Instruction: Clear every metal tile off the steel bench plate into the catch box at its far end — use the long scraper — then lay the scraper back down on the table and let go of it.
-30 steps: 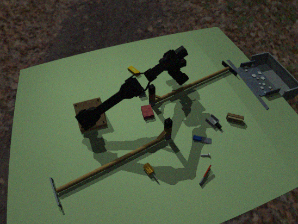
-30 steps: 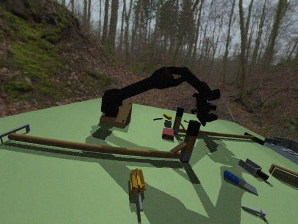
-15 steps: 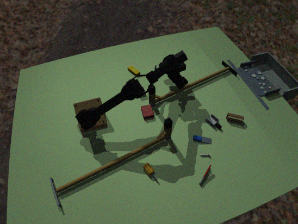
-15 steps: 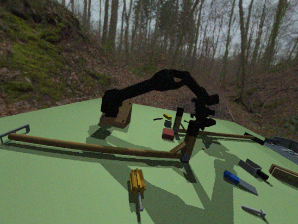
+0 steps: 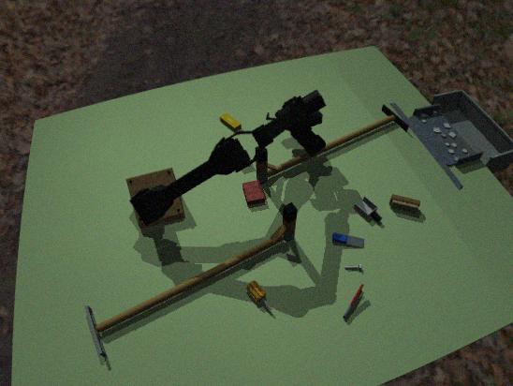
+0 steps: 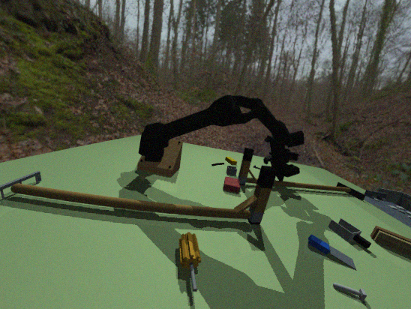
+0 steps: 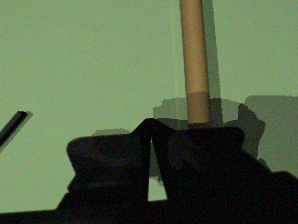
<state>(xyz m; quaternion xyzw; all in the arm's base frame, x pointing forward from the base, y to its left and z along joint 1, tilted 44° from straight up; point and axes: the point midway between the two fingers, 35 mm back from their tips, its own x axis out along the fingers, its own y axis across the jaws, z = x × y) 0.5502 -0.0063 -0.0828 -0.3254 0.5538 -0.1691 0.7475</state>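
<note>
Nearest to us in the exterior view lie a yellow-handled screwdriver [image 6: 190, 252], a small bolt [image 6: 349, 290] and a blue-handled knife [image 6: 330, 251], all flat on the green table [image 6: 75, 262]. Just behind them we see a long wooden-shafted scraper [image 6: 124, 203] stretched across the table, its metal blade [image 6: 20, 181] at the far left and an upright dark-topped grip post [image 6: 262, 193] at its other end. A red block [image 6: 232, 184] sits beyond that post, with a yellow block [image 6: 231, 160] farther back. A second long scraper [image 5: 337, 142] lies past the red block — its shaft runs toward the steel plate [image 5: 432, 141], its dark blade [image 5: 395, 117] resting at the plate's near edge and its own grip post [image 5: 261, 164] standing at the other end. We see the black arm reaching from its wooden base [image 5: 140, 180] so that the gripper [image 7: 151, 131] hangs low over this shaft, partway along it; in the wrist view the fingers are clenched tip to tip with nothing between them, and the shaft passes beside them, not inside. Small pale tiles [image 5: 447, 136] are scattered on the plate, none visibly in the grey catch box [image 5: 473, 122] joined to its far end. A brown brush-like block [image 5: 404, 201] and a red-handled tool [image 5: 353, 302] lie apart on the right side of the table.
</note>
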